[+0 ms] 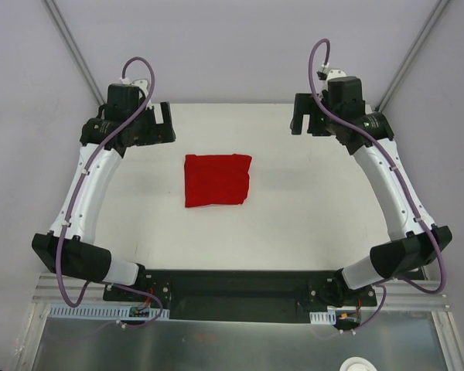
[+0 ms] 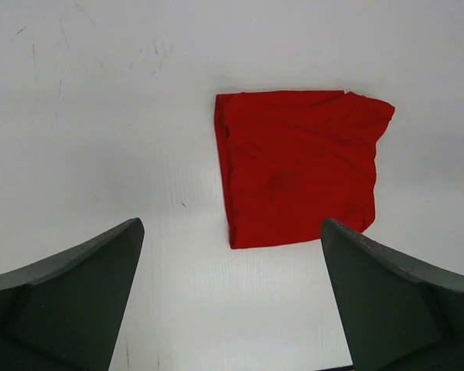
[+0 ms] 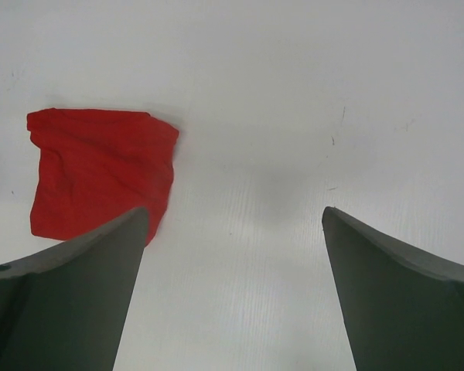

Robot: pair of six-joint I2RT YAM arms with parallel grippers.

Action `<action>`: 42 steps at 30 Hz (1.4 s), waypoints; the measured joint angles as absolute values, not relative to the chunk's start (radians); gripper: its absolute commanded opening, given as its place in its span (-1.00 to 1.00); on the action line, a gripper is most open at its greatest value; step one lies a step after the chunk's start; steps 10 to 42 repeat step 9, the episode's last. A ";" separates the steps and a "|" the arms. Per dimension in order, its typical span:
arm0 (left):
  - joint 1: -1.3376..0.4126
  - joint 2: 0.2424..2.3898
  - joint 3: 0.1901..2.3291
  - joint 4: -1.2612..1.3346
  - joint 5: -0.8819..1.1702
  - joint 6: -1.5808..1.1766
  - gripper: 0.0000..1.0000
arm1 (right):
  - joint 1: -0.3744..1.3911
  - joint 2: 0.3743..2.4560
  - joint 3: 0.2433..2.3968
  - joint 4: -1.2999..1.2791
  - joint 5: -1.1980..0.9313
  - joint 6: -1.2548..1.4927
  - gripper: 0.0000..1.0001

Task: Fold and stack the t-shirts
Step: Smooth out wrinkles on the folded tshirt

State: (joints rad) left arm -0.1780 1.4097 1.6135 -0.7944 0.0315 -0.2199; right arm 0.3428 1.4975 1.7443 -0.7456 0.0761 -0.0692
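Near table centre, slightly left, red t-shirt lay folded into compact rectangle. Your left gripper and right gripper hovered clear of it, jaws spread, holding nothing. Folding looked done; no second shirt visible for stacking. Next move probably only edge-tidying.

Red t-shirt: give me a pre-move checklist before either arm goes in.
1. Red t-shirt folded to a compact rectangle, flat on the table: ok.
2. Left end effector open and empty: ok.
3. Right end effector open and empty: ok.
4. Both end effectors apart from the cloth, no contact: ok.
5. Fold edges square: one side wavy, with a corner poking out in the left wrist view: not ok.
6. Another shirt to stack: none in view, cannot tell.
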 measured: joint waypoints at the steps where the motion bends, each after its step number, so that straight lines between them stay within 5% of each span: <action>1: -0.178 1.405 1.613 -0.794 0.034 -0.220 0.98 | 0.343 1.497 1.745 -0.752 0.079 -0.070 1.00; 42: -0.189 1.365 1.613 -0.789 0.066 -0.215 0.98 | 0.349 1.470 1.733 -0.802 0.091 -0.068 0.99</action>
